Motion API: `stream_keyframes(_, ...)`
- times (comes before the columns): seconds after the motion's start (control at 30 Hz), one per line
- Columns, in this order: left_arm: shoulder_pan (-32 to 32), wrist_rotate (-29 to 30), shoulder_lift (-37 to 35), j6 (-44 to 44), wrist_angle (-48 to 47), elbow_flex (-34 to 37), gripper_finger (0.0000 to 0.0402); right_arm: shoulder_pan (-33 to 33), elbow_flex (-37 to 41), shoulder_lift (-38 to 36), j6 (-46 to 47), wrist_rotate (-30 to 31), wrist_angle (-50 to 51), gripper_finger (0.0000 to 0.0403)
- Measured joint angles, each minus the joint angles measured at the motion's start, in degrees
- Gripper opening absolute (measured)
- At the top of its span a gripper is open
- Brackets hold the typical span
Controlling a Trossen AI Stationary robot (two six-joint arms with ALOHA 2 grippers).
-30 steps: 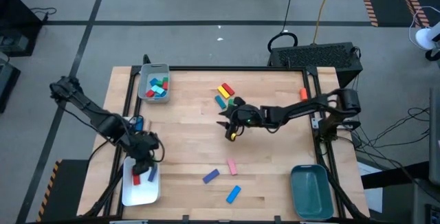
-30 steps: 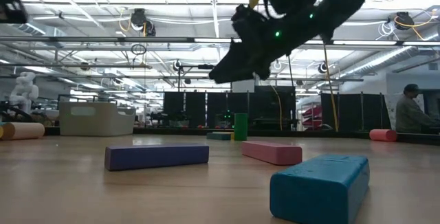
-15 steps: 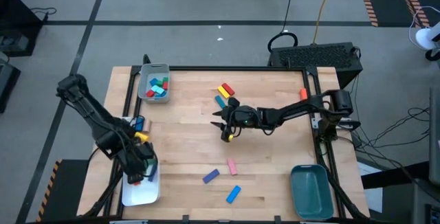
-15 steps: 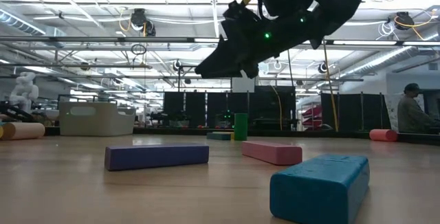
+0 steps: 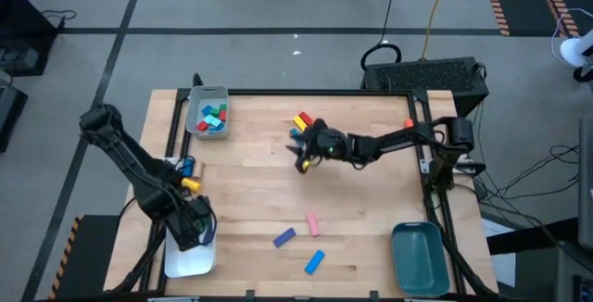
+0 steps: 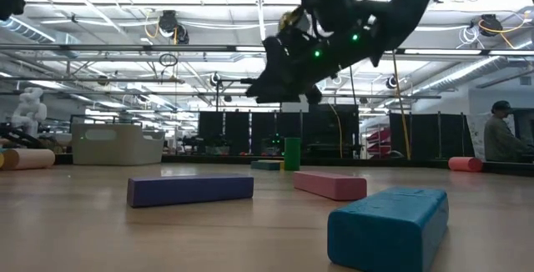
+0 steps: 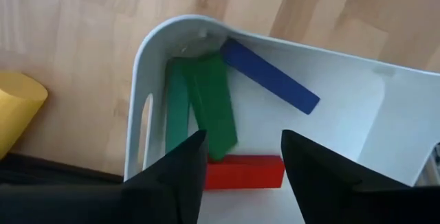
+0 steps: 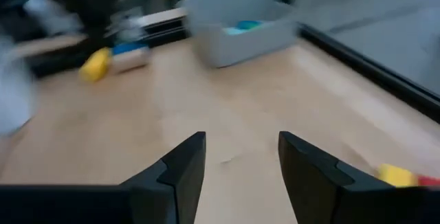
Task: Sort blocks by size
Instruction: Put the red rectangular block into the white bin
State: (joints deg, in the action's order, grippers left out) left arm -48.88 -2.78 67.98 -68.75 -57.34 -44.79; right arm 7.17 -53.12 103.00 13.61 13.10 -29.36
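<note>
My left gripper (image 7: 244, 141) hangs open, pointing down, over the white tray (image 5: 190, 265) at the table's near left corner. On the tray floor lie two green bars (image 7: 206, 104), a blue bar (image 7: 269, 76) and a red bar (image 7: 244, 172). The red bar shows in the gap below my fingertips, its left end hidden behind one of them. My right gripper (image 5: 298, 158) hovers open and empty over the table's middle. It is just near of a yellow and red block (image 5: 303, 119) and a teal block (image 5: 296, 135). Purple (image 5: 284, 237), pink (image 5: 313, 223) and blue (image 5: 315, 262) bars lie flat near the front edge.
A grey tray (image 5: 208, 90) with several blocks stands at the far left, and a teal tray (image 5: 419, 230) at the near right. A yellow cylinder (image 5: 190, 184) and a blue piece (image 5: 186, 166) sit beside the left frame rail. A green cylinder (image 6: 292, 153) stands far back. A person stands beyond the table's right side.
My left gripper has gone toward the table's near edge and down, and now stands over the white tray. My right gripper has moved toward the far edge, closer to the yellow, red and teal blocks, staying above the table.
</note>
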Motion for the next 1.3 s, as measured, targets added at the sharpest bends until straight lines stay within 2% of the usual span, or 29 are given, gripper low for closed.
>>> stream_keyframes(0.3,0.5,-1.7,0.4,-1.9,-0.2,-0.7,0.0193,9.0,-0.1,0.0,4.2,0.3,1.8,0.0167)
stream_keyframes(0.43,0.5,-1.7,0.4,-2.5,-0.5,-2.3,0.0193,14.3,-0.1,0.0,9.9,0.0,8.0,0.0167)
stream_keyframes(0.5,0.5,-1.7,0.2,-2.5,-1.0,-3.2,0.0193,16.5,-0.1,0.0,10.0,-2.9,11.3,0.0167)
stream_keyframes(0.57,0.8,-1.6,-0.1,-2.5,-1.8,-4.3,0.0194,18.0,-0.1,0.0,9.9,-5.5,14.0,0.0167)
stream_keyframes(0.77,3.3,0.6,-1.7,0.4,-3.4,-7.0,0.0194,19.5,-0.2,0.0,9.3,-5.8,17.9,0.0167)
stream_keyframes(0.87,5.4,4.0,-2.4,3.0,-3.5,-8.4,0.0194,19.3,-2.2,0.0,8.4,-5.7,22.2,0.0167)
stream_keyframes(1.0,8.7,12.1,-3.1,7.5,-3.5,-10.8,0.0194,18.6,-6.2,1.3,6.7,-4.5,26.9,0.0167)
stream_keyframes(1.17,12.1,22.8,-3.3,12.9,-3.0,-11.8,0.0194,18.0,-13.1,6.4,5.9,-3.7,35.0,0.0166)
stream_keyframes(1.3,14.8,28.7,-3.3,13.9,-2.6,-11.8,0.0194,17.5,-17.1,10.7,6.1,-2.6,39.4,0.0166)
